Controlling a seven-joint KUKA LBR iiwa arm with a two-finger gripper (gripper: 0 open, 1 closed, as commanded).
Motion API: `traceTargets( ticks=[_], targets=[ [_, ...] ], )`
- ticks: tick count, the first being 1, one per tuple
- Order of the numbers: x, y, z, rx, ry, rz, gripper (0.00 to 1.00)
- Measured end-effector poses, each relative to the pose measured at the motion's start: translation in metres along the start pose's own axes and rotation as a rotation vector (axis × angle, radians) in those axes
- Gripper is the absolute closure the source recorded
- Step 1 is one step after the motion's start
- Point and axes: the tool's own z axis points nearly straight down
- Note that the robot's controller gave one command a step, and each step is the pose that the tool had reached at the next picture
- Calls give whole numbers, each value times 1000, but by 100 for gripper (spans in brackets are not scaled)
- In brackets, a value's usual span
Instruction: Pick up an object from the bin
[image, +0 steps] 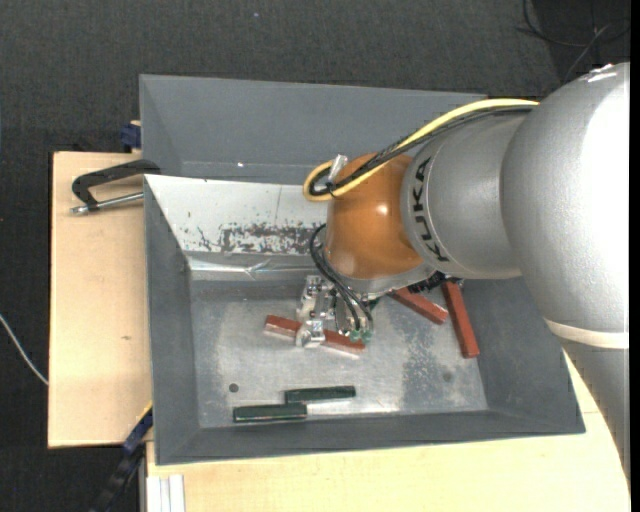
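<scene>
Arm (520, 190) comes in from the right, orange wrist cover (368, 225) low over the grey bin (168, 330). Gripper (318, 330) sits at mid-floor, right on a red-brown flat bar (280, 326) lying crosswise. Can't tell whether the claw is wide, narrow or clamped. Two more red bars (463, 322) lie to its right. Two dark bars (295, 403) lie by the front wall.

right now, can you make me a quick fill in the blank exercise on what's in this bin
1. The gripper is down over a small bar in the middle of the bin; the bar's colour is ____.
2. ____ dark bars lie near the bin's lower wall in the view.
3. The arm reaches in from the view's ____.

Missing words: red; two; right
</scene>
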Motion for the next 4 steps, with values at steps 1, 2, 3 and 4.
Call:
traceTargets(
  ticks=[1, 2, 3, 4],
  targets=[
    [0, 0, 0, -1, 0, 0, 100],
    [2, 1, -5, -2, 2, 1, 100],
    [3, 1, -22, -5, 1, 0, 100],
    [0, 2, -35, -7, -7, 0, 100]
  ],
)
